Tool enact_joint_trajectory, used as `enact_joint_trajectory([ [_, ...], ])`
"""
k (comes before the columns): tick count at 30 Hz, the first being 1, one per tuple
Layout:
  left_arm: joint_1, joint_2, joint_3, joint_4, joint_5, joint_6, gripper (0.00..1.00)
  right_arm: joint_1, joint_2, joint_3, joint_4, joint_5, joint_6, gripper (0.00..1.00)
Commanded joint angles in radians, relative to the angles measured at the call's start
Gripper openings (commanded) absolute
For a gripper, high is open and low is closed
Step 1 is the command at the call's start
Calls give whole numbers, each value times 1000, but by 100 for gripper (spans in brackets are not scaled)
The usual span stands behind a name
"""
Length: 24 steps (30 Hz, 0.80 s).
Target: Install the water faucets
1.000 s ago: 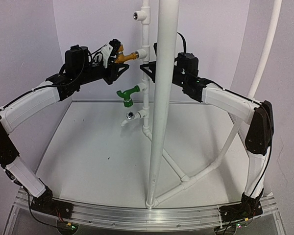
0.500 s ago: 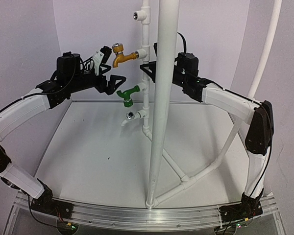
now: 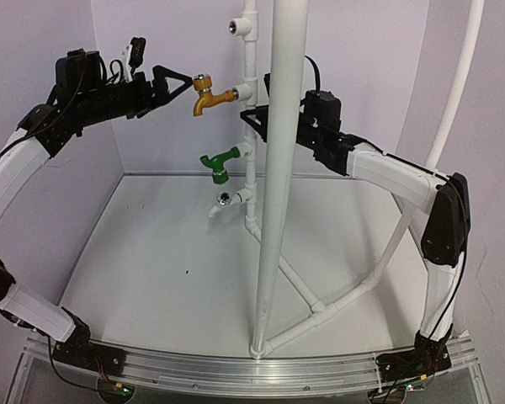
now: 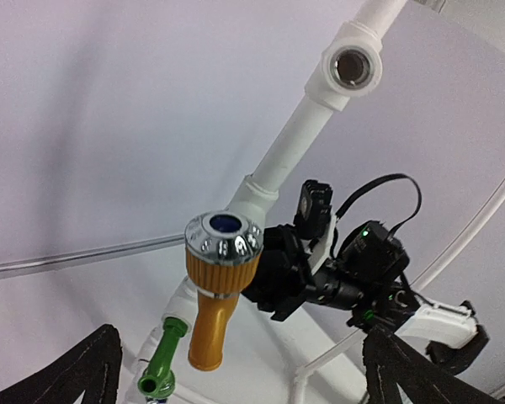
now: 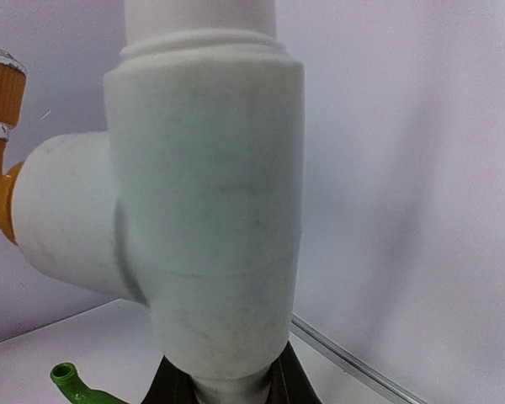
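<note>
Where the two arms are bolted at the near edge, an aluminium rail (image 3: 252,370) runs across the front of the pale table (image 3: 168,252). From the rail a thick white pole (image 3: 282,168) rises straight up and hides part of what stands behind it.

Just behind and left of that pole stands a slim riser (image 3: 250,59) of white pipe, carrying four side fittings stacked one above another. The lowest tee (image 3: 227,200) holds a small white faucet. Above it the green faucet (image 3: 220,162) is seated in its fitting, with its spout turned up. Higher up, the brass faucet (image 3: 209,94) sits in the next fitting, knob on top and spout pointing down. The top tee (image 3: 238,25) has a bare opening.

The right arm (image 3: 396,181) reaches in from the right. The right pincer (image 3: 255,116) is clenched on the slim riser beside the brass faucet's fitting, and the right wrist view shows its dark fingers hugging the pipe just under that fitting.

The left arm (image 3: 17,168) is lifted high on the left. The left pincer (image 3: 175,82) is released, its jaws wide apart, level with the brass faucet and just to its left without touching it. The left wrist view shows both fingertips spread to the lower corners, with the faucet's knob facing the camera.

A plain lilac back wall (image 3: 151,42) closes off the scene.
</note>
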Motion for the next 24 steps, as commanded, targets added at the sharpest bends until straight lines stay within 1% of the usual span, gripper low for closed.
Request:
enact_joint_trajectory([
  [1,76,74,77,24,197,-228,100,71,-35,0,-55,-232,44,0],
  [3,100,92,97,63,208,-260,100,71,-35,-1,-54,-236,44,0],
  [7,116,219,302,-88,258,-203,100,72,-37,-2,-56,-240,72,0],
  [15,118,293,356,21,326,-288,99,71,-34,-2,-59,-245,78,0],
  [19,119,315,342,152,438,-371,89,71,-30,0,-62,-241,74,0],
  [24,117,342,379,166,483,-395,81,71,-29,-2,-63,-239,72,0],
])
